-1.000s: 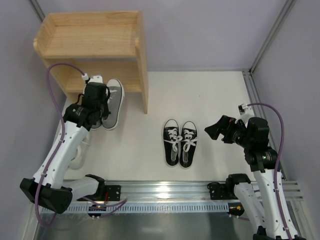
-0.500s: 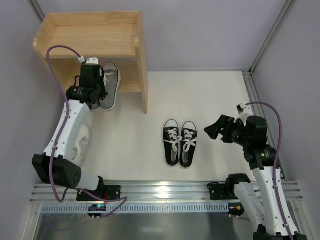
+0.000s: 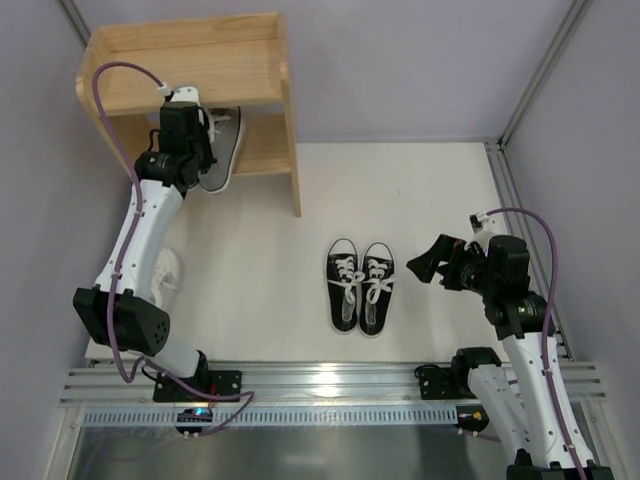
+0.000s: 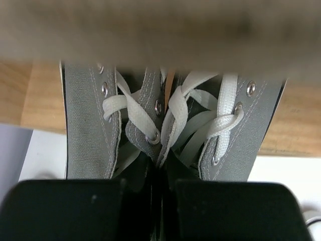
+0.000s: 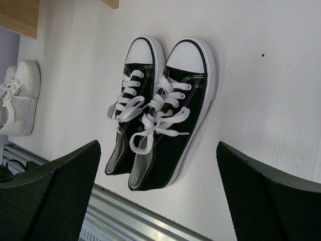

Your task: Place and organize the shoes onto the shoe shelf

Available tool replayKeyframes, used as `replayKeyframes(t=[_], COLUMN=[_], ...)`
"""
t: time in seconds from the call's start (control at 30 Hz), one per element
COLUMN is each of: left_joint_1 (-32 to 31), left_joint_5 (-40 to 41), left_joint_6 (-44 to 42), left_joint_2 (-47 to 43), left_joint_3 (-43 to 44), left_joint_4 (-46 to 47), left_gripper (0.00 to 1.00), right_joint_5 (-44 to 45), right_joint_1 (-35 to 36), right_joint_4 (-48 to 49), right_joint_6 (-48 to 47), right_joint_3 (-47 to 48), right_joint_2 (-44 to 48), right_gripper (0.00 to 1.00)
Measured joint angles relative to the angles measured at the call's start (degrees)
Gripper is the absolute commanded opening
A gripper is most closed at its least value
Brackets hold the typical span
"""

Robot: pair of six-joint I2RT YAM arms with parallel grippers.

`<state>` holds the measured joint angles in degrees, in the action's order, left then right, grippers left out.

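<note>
Top external, entry one: shelf (image 3: pixel 180 60), position and edges?
Far left corner of the worktop (image 3: pixel 420 190), beside the left wall. Its right side panel ends at bare worktop. Lower-tier wood shows to the right of the grey pair, up to that panel.
Entry two: grey pair (image 4: pixel 85 125)?
Side by side, heels under the top tier, toes past the lower tier's front edge. Resting on the board or held just above it: cannot tell.
Left gripper (image 4: pixel 160 201)?
Clenched on the two inner walls of the grey pair, which are pinched together between its pads. The arm is stretched long from its base, elbow low at the left, wrist at the shelf front.
Entry three: black pair (image 3: pixel 360 285)?
Mid-worktop, toes toward the far wall, the two shoes touching, well apart from the shelf. Bare worktop on all sides.
Right gripper (image 3: pixel 425 258)?
Released, jaws spread wide, hovering just right of the black pair and pointing at it. The arm is folded upright over its base.
Entry four: white shoe (image 3: pixel 165 270)?
On the worktop at the left edge, partly hidden under the left arm.
</note>
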<state>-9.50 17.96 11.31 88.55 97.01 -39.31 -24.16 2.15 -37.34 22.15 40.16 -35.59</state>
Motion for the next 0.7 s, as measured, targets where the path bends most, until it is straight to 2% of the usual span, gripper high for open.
replayKeyframes(t=[0.13, 0.47, 0.7], left_joint_1=[0.3, 0.2, 0.3], left_joint_5=[0.5, 1.6, 3.1], left_joint_6=[0.3, 3.1, 4.7], left_joint_2=[-0.1, -5.7, -6.0], left_joint_3=[-1.2, -19.4, -24.3], left_joint_4=[5.0, 24.2, 29.7], left_gripper=[0.00, 0.01, 0.00], right_joint_5=[0.0, -0.1, -0.1], right_joint_1=[0.0, 0.0, 0.0], right_joint_4=[0.0, 0.9, 1.4], right_joint_6=[0.0, 0.3, 0.5], right_joint_3=[0.0, -1.8, -4.0], right_joint_2=[0.1, 2.0, 4.1], right_gripper=[0.97, 0.97, 0.97])
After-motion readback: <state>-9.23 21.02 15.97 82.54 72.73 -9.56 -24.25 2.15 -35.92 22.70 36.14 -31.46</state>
